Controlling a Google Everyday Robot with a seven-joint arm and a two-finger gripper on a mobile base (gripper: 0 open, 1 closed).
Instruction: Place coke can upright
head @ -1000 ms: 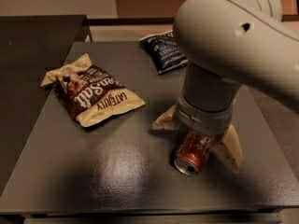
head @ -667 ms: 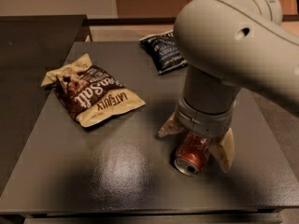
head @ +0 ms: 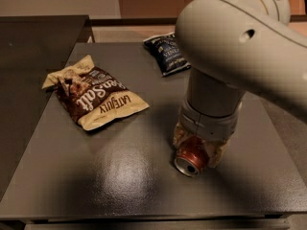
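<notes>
The coke can [head: 191, 158] lies on its side on the dark table [head: 110, 181], right of the middle, with its silver open end facing the front. My gripper [head: 198, 146] comes straight down over it from the big grey arm [head: 240, 47]. Its tan fingers [head: 179, 135] press against both sides of the can's red body. The far end of the can is hidden under the wrist.
A brown and tan snack bag [head: 93, 97] lies at the table's left. A dark blue snack bag [head: 165, 51] lies at the back, partly behind the arm. A second dark surface [head: 33, 47] adjoins on the left. The table's front edge is close below the can.
The fingers, spread wide on either side of the can before, have closed in against its sides. The can has shifted slightly to the left and back.
</notes>
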